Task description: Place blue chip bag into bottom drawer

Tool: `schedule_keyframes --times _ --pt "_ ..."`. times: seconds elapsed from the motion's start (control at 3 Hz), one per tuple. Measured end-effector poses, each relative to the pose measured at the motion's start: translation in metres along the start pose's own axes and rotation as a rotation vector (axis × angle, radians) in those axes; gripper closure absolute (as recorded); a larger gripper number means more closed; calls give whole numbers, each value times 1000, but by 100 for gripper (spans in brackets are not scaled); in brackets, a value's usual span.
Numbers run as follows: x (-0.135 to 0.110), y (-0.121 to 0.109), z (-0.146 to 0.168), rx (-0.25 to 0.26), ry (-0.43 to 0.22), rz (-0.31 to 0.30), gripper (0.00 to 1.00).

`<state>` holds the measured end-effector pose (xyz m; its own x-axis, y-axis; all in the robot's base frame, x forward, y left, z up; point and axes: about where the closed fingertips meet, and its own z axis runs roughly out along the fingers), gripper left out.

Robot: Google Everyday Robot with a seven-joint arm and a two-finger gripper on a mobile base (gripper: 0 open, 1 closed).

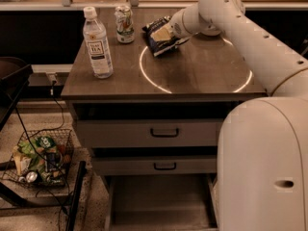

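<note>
The blue chip bag (157,38) is a crumpled dark-blue foil bag with white print at the back of the grey table top (192,73), tilted up on its edge. My gripper (166,32) is at the bag's right side, with the arm reaching in from the right, and is closing on the bag. The bottom drawer (159,198) stands pulled open below the table. Its flat grey floor is bare.
A water bottle (97,42) and a drink can (124,24) stand on the table's left side. Two shallower drawers (163,132) with dark handles are closed above the open one. A wire basket (41,155) of green snack packets sits on the floor at left.
</note>
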<state>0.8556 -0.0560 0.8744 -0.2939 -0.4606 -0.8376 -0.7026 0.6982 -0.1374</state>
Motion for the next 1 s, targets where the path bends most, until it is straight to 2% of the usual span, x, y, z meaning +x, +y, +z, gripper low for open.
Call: schedule_keyframes --times 0.67,1.0 --pt "2 4 6 -9 4 0 95" --pt "1 4 6 -10 5 0 100"
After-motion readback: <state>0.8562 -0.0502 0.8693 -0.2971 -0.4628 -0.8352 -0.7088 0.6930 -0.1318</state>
